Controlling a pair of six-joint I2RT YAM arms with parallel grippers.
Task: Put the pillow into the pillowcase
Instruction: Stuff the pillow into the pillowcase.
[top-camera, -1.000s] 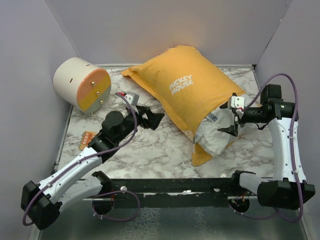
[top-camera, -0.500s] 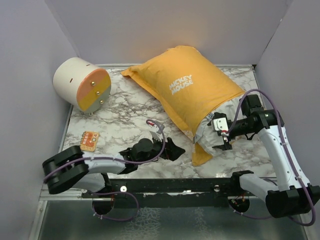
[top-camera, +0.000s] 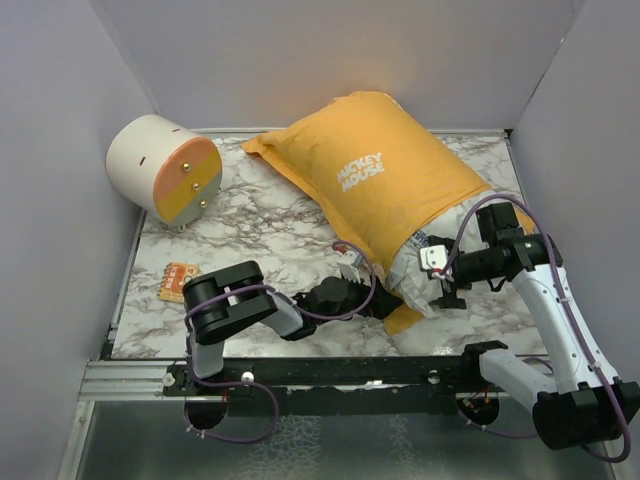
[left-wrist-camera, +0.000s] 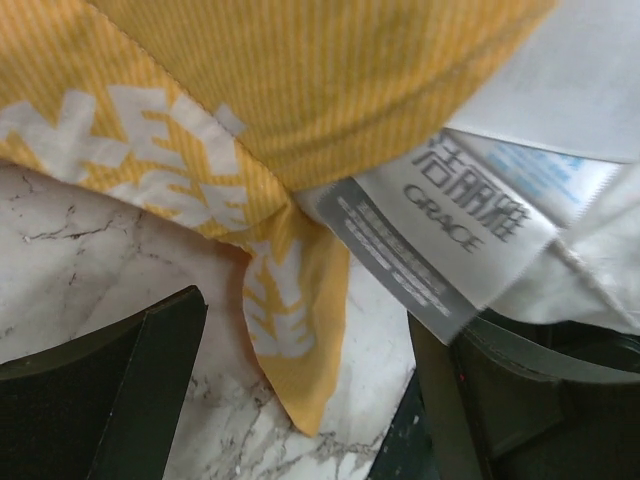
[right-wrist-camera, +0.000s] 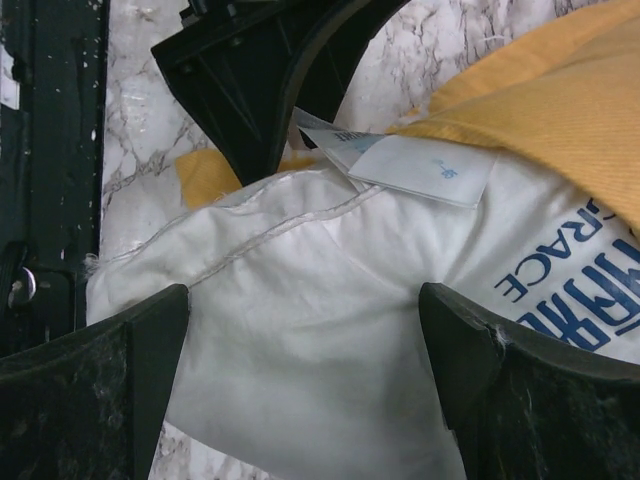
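Observation:
The orange-yellow pillowcase lies slantwise on the marble table, its lettered side up. The white pillow is mostly inside it, and only its near end bulges out of the case's mouth. My left gripper lies low at that mouth, open. In the left wrist view the left gripper straddles a hanging corner of the pillowcase, with the pillow's grey label just above. My right gripper hangs open over the exposed end. In the right wrist view the right gripper spans the pillow without pinching it.
A cream-and-orange cylinder lies at the back left. A small orange card rests near the left edge. The black rail runs along the table's front. Grey walls close in on both sides and the back.
The left arm has swung right along the front, from mid-table to the pillowcase's mouth. The right gripper has come down and left onto the pillow's exposed end.

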